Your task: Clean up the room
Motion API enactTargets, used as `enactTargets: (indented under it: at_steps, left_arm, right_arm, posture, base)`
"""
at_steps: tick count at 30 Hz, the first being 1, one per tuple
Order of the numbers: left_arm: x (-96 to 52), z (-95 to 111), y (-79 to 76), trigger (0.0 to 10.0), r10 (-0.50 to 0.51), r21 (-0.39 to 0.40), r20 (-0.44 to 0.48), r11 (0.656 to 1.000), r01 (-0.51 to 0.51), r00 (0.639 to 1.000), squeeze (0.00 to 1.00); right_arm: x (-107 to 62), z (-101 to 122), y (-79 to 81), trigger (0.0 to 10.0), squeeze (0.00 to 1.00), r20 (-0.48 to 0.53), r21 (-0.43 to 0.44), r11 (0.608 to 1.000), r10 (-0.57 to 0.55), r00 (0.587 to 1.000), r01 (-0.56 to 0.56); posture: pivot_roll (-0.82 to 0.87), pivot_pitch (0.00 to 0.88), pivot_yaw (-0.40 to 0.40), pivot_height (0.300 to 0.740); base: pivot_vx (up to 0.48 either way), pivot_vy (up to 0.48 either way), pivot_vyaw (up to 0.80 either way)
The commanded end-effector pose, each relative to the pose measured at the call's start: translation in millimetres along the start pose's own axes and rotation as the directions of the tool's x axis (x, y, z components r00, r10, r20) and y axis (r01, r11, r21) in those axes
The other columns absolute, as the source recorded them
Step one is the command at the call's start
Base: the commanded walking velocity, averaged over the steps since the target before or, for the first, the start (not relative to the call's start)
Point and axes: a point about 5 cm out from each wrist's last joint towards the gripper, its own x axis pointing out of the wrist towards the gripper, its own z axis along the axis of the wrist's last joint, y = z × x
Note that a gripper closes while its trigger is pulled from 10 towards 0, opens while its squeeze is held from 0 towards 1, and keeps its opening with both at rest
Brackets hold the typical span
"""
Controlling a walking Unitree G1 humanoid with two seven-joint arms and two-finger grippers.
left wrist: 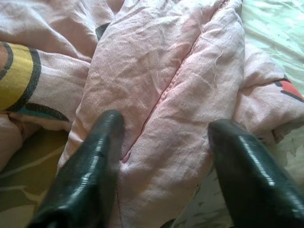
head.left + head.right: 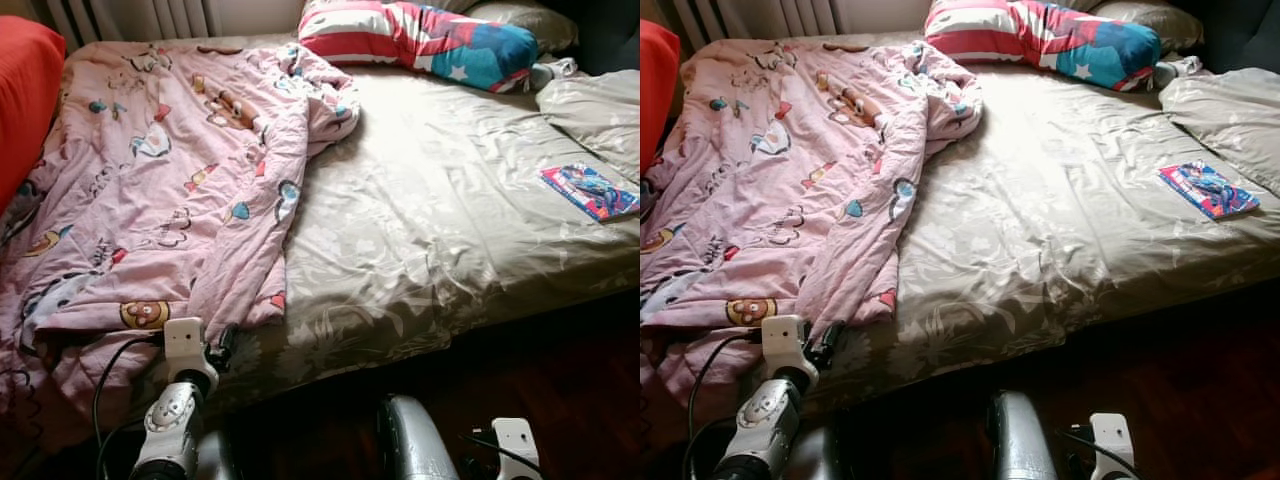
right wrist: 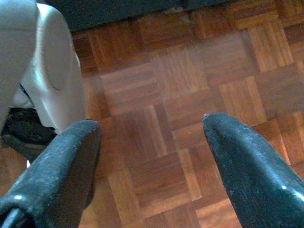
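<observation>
At the bed's [image 2: 430,260] near edge the left tool [image 1: 164,142] stands wide over the crumpled quilt [image 2: 150,200], nothing gripped; right tool [image 3: 152,156] wide above floor [image 3: 180,95]; bed unmade, book [image 2: 590,192] still out.

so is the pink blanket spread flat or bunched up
Bunched up: the pink blanket lies rumpled over the bed's left half, its edge folded back off the bare sheet.

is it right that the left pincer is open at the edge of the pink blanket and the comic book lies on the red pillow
Not quite. The left pincer is open at the pink blanket, but the comic book lies on the beige sheet near the bed's right side, as the left eye view shows. The red pillow is on the far left.
</observation>
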Motion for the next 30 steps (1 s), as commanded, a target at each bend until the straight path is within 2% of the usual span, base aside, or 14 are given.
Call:
enactTargets:
  at_steps: [1,4,12,19,24,25,30]
  left_arm:
    - [-5.9,-1.6,8.0,10.0,0.033,-0.003,0.022,0.999,-0.033,0.999,1.00]
    - [-16.0,0.3,17.4,10.0,0.048,-0.005,0.078,0.999,-0.047,0.996,1.00]
    - [-29.6,-7.4,28.3,10.0,0.055,0.050,0.061,0.997,-0.058,0.997,1.00]
    - [-29.6,-7.4,29.4,10.0,0.057,0.070,0.054,0.996,-0.060,0.997,1.00]
    - [-25.7,-7.8,25.9,10.0,0.066,0.113,0.037,0.991,-0.070,0.997,1.00]
    - [-25.8,-7.8,25.7,10.0,0.067,0.118,0.039,0.991,-0.071,0.997,0.00]
    - [-29.4,-13.3,21.5,10.0,0.023,0.164,0.017,0.986,-0.025,1.000,0.00]
  right_arm:
    - [-2.4,-4.5,-6.5,10.0,0.00,-0.015,-0.009,1.000,-0.018,1.000,0.017]
    - [-2.5,-4.6,-6.6,10.0,0.00,-0.014,-0.012,1.000,-0.018,1.000,0.018]
    - [-2.3,-5.1,-5.1,10.0,0.00,-0.012,-0.003,1.000,-0.016,1.000,0.016]
    - [-2.2,-5.0,-4.8,10.0,0.00,-0.011,-0.001,1.000,-0.015,1.000,0.015]
    - [-2.2,-4.8,-4.7,10.0,0.00,-0.008,0.004,1.000,-0.017,1.000,0.017]
    - [-2.2,-4.8,-4.8,10.0,0.00,-0.008,0.005,1.000,-0.018,1.000,0.018]
    - [-2.1,-4.5,-5.0,10.0,0.00,-0.007,0.007,1.000,-0.021,1.000,0.021]
  posture:
    - [-0.04,0.133,-0.057,0.545]
    - [-0.03,0.123,-0.054,0.545]
    - [-0.03,0.107,-0.047,0.545]
    - [-0.03,0.110,-0.049,0.545]
    - [-0.03,0.120,-0.050,0.545]
    - [-0.03,0.121,-0.050,0.545]
    - [-0.03,0.125,-0.051,0.545]
  base:
    - [0.000,0.000,0.00]
    - [0.000,0.000,0.00]
    - [0.000,0.000,0.00]
    - [0.000,0.000,0.00]
    - [0.000,0.000,0.00]
    - [0.000,0.000,0.00]
    - [0.000,0.000,0.00]
